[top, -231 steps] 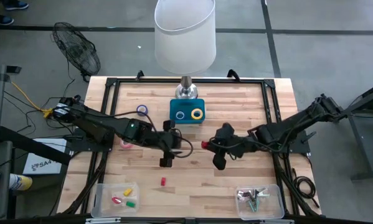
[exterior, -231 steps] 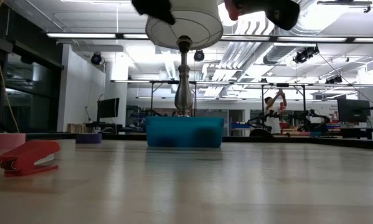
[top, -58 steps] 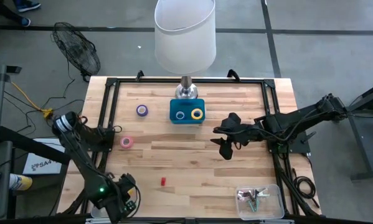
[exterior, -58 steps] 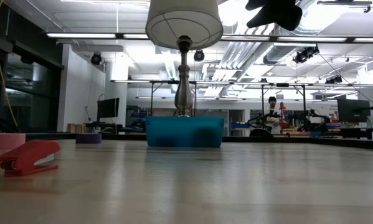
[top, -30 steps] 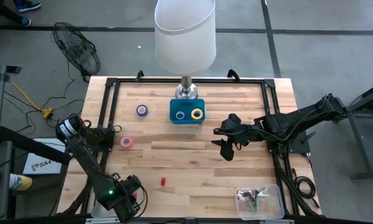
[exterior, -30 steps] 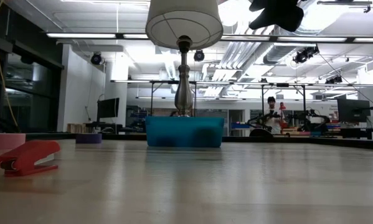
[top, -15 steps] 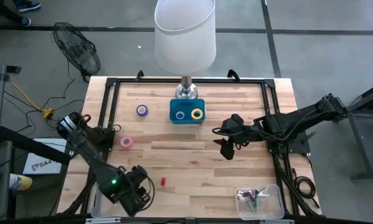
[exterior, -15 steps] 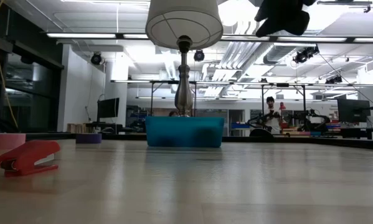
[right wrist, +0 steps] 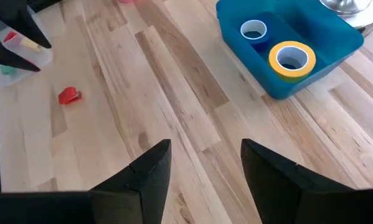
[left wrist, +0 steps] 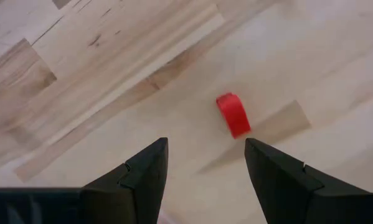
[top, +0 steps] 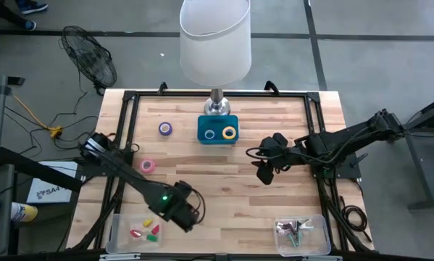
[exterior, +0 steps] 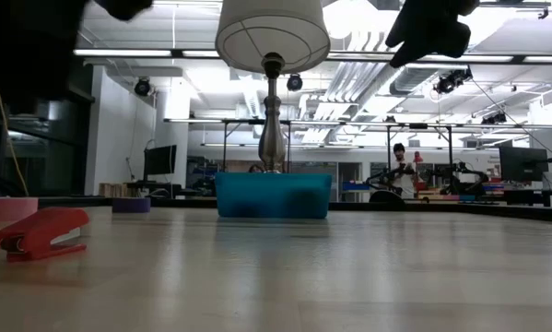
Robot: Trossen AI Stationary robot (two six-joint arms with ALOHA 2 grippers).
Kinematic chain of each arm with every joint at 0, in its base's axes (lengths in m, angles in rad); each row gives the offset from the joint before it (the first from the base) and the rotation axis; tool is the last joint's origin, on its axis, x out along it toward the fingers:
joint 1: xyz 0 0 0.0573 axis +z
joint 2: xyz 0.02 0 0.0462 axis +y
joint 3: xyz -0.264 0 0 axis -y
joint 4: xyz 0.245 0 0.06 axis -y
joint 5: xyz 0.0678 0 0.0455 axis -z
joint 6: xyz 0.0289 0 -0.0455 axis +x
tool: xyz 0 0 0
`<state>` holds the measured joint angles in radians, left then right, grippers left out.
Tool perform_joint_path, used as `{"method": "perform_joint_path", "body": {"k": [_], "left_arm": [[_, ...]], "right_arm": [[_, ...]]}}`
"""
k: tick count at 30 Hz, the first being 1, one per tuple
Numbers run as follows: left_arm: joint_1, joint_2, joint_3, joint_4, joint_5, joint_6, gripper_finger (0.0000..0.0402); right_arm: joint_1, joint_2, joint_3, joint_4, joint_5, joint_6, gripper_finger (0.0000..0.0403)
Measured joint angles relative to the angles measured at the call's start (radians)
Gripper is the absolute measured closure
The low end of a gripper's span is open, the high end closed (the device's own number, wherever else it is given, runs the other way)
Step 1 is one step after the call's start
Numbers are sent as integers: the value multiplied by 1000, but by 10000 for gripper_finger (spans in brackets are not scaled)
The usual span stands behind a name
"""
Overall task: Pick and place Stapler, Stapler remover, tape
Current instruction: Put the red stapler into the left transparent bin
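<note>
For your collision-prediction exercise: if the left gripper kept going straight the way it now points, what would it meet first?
Probably the small red stapler on the table, just ahead of the open left gripper; depth is unclear.

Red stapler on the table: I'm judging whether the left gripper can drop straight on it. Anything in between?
Nothing visible. The left gripper hangs open above the red stapler, with only bare table around it.

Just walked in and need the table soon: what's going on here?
The left claw, open and empty, hovers over a small red stapler on the wooden table. The right claw, open, waits mid-table. Blue and yellow tape rolls sit in the blue bin; purple and pink rolls remain out.
</note>
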<state>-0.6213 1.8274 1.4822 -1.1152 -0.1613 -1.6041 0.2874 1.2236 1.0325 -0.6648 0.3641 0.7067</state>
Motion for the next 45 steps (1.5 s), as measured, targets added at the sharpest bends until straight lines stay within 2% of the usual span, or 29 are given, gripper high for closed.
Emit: {"method": "perform_joint_path", "body": {"k": [5,21,28,45], "left_arm": [[35,47,0,49,14,10,192],[32,162,0,182,32,-24,192],[32,207,-1,170,69,-24,192],[40,221,-1,172,47,-21,195]], "right_arm": [[0,0,0,-7,0,4,217],[0,0,0,-19,-12,4,217],[0,0,0,-20,-32,4,217],[0,0,0,-20,-45,1,217]]}}
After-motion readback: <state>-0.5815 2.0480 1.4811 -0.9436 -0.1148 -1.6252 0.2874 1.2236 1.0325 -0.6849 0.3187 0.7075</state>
